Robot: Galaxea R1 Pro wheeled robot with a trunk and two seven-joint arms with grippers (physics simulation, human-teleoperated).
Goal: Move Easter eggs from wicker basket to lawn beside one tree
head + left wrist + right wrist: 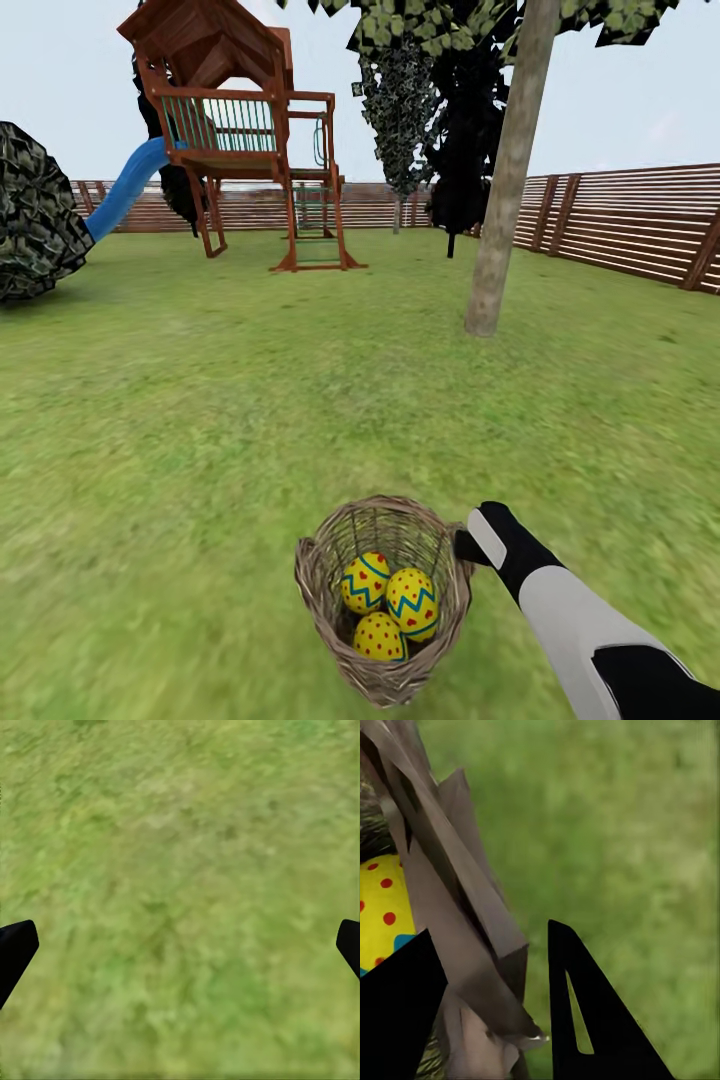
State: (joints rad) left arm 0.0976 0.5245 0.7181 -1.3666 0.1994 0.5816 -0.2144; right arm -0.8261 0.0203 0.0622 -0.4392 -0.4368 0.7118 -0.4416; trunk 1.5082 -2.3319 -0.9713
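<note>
Three eggs (pixel 388 604) lay together in the basket (pixel 325 615), none taken out. Stood low on the lawn (pixel 200 420), just before the robot, with the tree (pixel 505 190) well apart, farther back and to the right. Clamped the basket's rim (pixel 472 915) with the right tool (pixel 521 1016), one finger inside by an egg (pixel 382 915), the other outside over grass. Looked like a grip on the wicker wall, not on any egg; seemed meant for carrying the whole basket toward the trunk, though that was only a guess. Hung the left tool (pixel 180 945) spread wide over bare grass, holding nothing. Judged the task barely begun: all three eggs left to lift out and set down beside the one tree, basket to end up empty. Farther off, a play frame (pixel 240 130), a bush (pixel 35 215) and the fence (pixel 620 220).
</note>
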